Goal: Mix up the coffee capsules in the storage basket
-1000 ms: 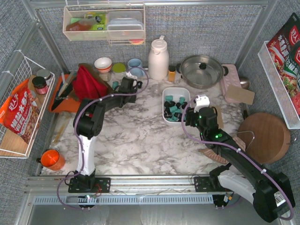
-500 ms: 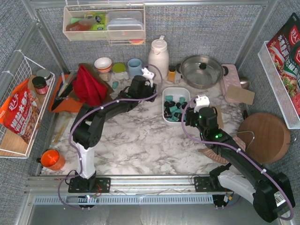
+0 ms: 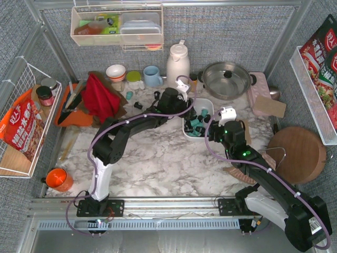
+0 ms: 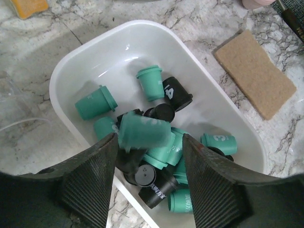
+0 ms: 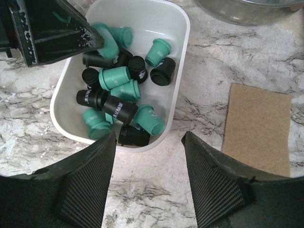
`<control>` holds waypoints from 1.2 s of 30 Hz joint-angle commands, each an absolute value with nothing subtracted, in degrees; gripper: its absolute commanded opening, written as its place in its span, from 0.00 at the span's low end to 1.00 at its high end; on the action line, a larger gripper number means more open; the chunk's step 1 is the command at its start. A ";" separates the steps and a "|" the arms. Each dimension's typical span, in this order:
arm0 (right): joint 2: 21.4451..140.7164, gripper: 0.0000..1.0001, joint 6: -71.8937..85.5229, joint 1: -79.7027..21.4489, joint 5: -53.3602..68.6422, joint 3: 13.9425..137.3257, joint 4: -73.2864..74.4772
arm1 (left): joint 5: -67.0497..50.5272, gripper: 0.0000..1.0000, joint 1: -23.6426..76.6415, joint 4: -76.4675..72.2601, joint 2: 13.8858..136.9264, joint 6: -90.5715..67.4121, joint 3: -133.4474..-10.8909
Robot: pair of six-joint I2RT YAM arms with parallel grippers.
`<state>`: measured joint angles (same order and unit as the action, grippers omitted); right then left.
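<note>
The white storage basket (image 3: 208, 107) sits at mid-table and holds a heap of teal and black coffee capsules (image 3: 196, 124). My left gripper (image 3: 186, 104) hangs over the basket's left side, jaws wide open. In the left wrist view (image 4: 149, 138) a blurred teal capsule (image 4: 142, 133) is between the open fingers, above the pile in the basket (image 4: 95, 61). My right gripper (image 3: 214, 129) is open and empty just off the basket's near right corner. In the right wrist view (image 5: 148, 138) it is over bare marble below the basket (image 5: 156, 19).
Loose capsules lie on the table left of the basket: a teal one (image 3: 129, 95) and black ones (image 3: 138, 105). A white thermos (image 3: 177, 59), a small black-capped orange jar (image 3: 193, 81) and a steel pot (image 3: 226, 79) stand behind it. A brown pad (image 5: 259, 128) lies to its right.
My left arm has swung right from the cups at the back to the basket's left side. The right arm has not moved.
</note>
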<state>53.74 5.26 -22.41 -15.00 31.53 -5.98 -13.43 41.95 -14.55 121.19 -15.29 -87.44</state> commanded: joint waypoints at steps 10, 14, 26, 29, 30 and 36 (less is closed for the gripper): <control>53.71 0.64 5.45 -22.41 -15.47 31.43 -7.25 | -3.81 0.81 42.04 -18.26 114.66 -13.93 -82.54; 53.89 0.64 5.54 -22.41 -15.33 31.48 -7.34 | 7.11 0.81 41.83 -18.13 110.61 -11.42 -79.18; 53.57 0.64 5.45 -22.33 -15.29 31.51 -7.18 | 22.01 0.84 30.32 -7.66 109.86 -9.76 -77.80; 53.69 0.64 5.45 -22.41 -15.29 31.46 -7.21 | 16.54 0.89 26.75 -6.85 110.71 -8.46 -77.65; 53.74 0.64 5.39 -22.40 -15.29 31.51 -7.17 | 14.95 0.90 25.78 -6.16 111.41 -8.13 -78.13; 53.74 0.64 5.27 -22.38 -15.29 31.49 -7.16 | 6.71 0.94 20.81 -3.10 115.70 -4.20 -80.55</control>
